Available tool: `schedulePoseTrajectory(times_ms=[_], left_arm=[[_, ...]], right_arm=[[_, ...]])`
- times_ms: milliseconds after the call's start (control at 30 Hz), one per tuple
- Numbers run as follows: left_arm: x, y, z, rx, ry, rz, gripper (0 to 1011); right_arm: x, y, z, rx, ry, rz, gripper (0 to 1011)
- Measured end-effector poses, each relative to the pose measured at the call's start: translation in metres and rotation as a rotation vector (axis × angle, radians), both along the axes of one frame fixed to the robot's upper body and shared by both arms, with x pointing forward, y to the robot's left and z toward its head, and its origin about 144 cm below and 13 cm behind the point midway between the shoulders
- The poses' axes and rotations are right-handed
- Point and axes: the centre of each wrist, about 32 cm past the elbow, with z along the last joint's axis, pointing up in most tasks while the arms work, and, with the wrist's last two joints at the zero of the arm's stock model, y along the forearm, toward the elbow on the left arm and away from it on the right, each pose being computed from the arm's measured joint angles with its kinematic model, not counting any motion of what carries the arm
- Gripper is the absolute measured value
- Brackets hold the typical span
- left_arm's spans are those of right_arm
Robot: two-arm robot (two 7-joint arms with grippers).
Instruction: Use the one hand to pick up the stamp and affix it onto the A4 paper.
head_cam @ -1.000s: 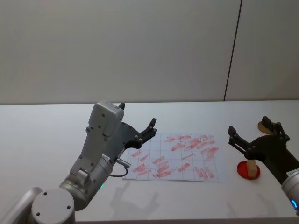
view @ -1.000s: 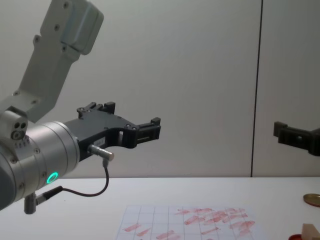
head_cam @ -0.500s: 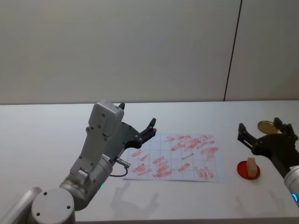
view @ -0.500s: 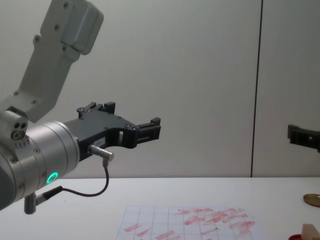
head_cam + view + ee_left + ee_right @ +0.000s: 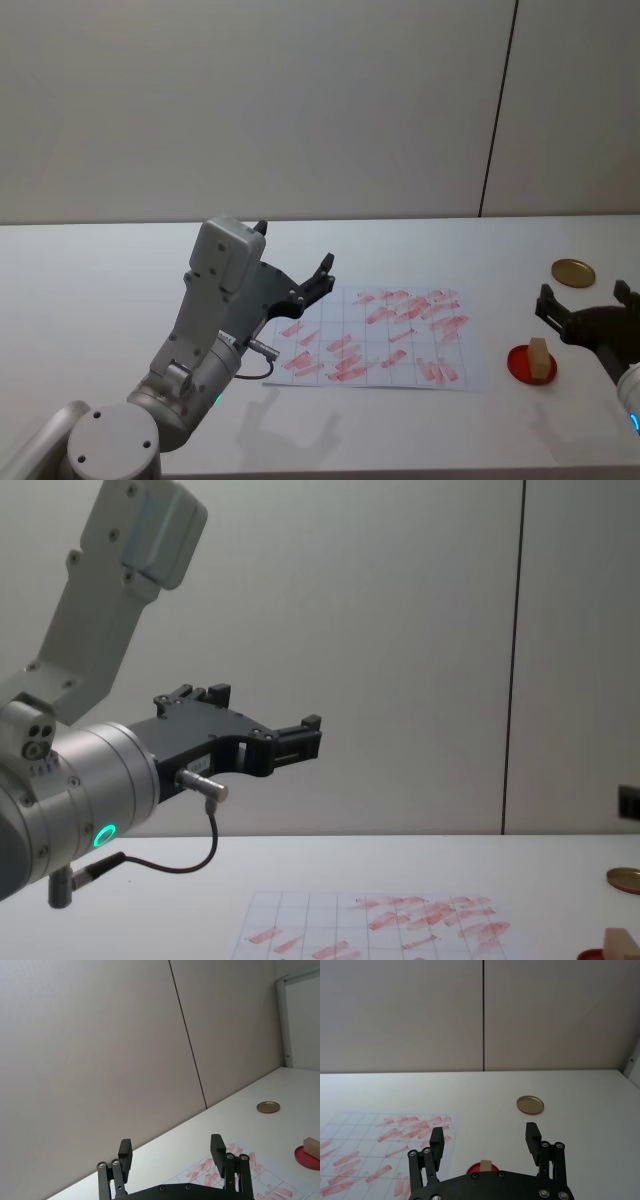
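The stamp (image 5: 540,358), a small pale tan block, stands upright on the red round pad (image 5: 522,364), right of the A4 paper (image 5: 375,338), a white gridded sheet covered in red marks. My right gripper (image 5: 584,295) hovers open and empty above the table's right side, just right of the stamp and apart from it. In the right wrist view the stamp (image 5: 486,1165) lies below and ahead of the open right gripper (image 5: 485,1139). My left gripper (image 5: 295,243) hangs open and empty over the paper's left edge, raised off the table. The left wrist view shows the stamp (image 5: 312,1146) far off.
A brass-coloured round disc (image 5: 573,271) lies on the white table behind the red pad, also seen as the disc (image 5: 530,1104) ahead of the right gripper. The left arm (image 5: 90,800) with its green ring looms large in the chest view. A plain wall stands behind the table.
My right gripper has moved to the right and lower, towards the stamp. The stamp stays on the red pad. The left arm has not moved.
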Motion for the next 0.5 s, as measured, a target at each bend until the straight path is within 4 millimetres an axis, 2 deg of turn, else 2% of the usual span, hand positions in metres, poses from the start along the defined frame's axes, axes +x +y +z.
schedulePoseTrajectory(times_ms=[500], left_arm=[[0.000,0.000,0.000,0.000,0.000,0.000,993]], right_arm=[[0.020,-0.001,-0.023,0.017,0.089,-0.066,1001]])
